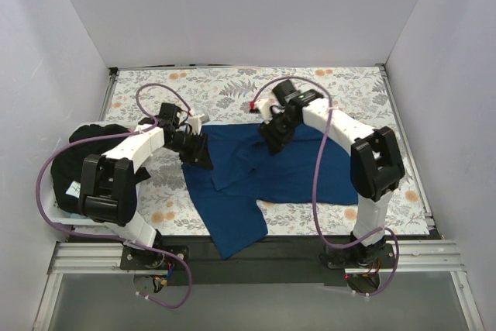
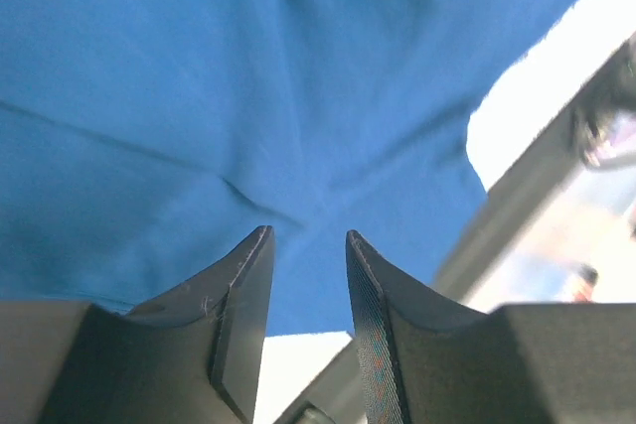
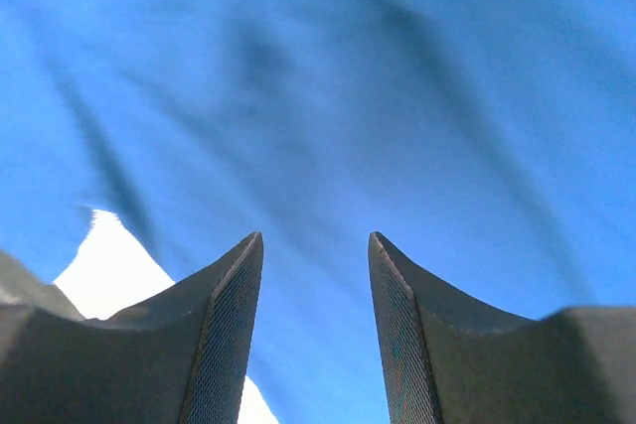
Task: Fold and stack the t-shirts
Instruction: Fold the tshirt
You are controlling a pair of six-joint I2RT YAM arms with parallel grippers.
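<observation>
A plain royal blue t-shirt (image 1: pixel 263 172) lies spread and rumpled on the floral cloth, one part reaching toward the near edge. My left gripper (image 1: pixel 203 156) hovers at its left edge, jaws open, nothing between them; the blue cloth (image 2: pixel 199 96) fills the left wrist view beyond the fingertips (image 2: pixel 260 245). My right gripper (image 1: pixel 273 143) is over the shirt's far middle, jaws open and empty above blue cloth (image 3: pixel 378 96). A black shirt (image 1: pixel 77 160) with a small white tag lies heaped at the far left, by the left arm.
The white floral-patterned cloth (image 1: pixel 232 87) covers the table. White walls close in the left, back and right. A metal rail (image 1: pixel 248 253) with both arm bases runs along the near edge. Purple cables loop over both arms.
</observation>
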